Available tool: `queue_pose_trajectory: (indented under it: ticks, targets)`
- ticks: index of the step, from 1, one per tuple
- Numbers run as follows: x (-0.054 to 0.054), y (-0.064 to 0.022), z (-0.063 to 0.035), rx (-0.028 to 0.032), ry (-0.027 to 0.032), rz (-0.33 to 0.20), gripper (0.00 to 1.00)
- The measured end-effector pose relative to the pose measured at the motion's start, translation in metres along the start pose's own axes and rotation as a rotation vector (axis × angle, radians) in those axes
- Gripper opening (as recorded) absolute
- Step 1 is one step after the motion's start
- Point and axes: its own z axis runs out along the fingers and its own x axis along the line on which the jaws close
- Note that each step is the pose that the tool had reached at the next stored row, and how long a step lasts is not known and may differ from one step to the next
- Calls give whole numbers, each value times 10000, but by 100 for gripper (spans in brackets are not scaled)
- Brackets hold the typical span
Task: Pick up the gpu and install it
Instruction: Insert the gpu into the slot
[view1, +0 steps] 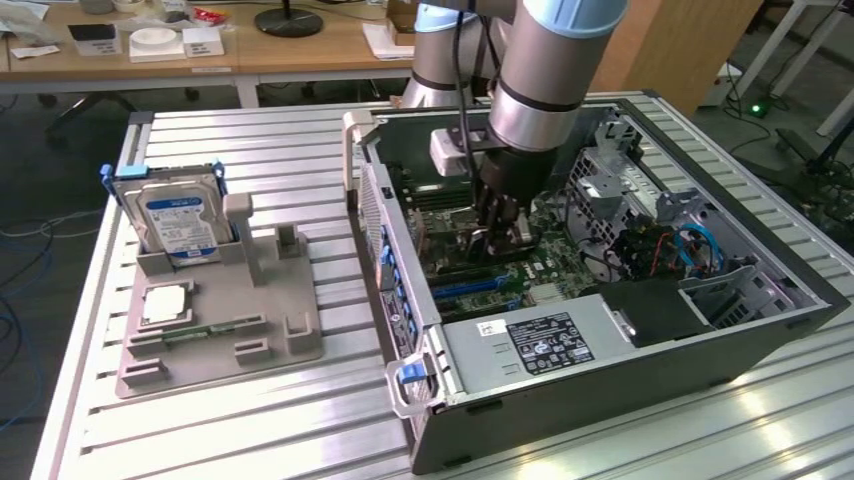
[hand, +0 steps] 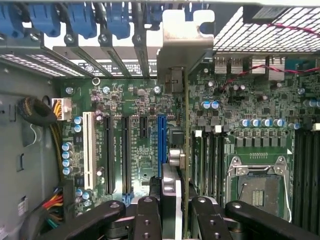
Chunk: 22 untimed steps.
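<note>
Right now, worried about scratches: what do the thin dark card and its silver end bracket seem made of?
The gpu: thin edge-on board, probably circuit laminate, carrying small components. Its bracket: bare sheet metal, likely steel, judging by its pale dull sheen and bent tab.

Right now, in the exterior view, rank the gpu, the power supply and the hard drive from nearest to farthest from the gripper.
1. gpu: held in the gripper, inside the case.
2. power supply: at the case's near end.
3. hard drive: upright in the gray holder, exterior view's left.
</note>
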Motion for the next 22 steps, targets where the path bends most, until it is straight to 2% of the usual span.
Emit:
queue_pose_trajectory:
  ticks: [5, 9, 22]
  targets:
    - [26, -2, 54, -1, 2, -1, 28]
    - [65, -2, 68, -1, 1, 0, 28]
    - [96, 25, 120, -1, 3, -5, 28]
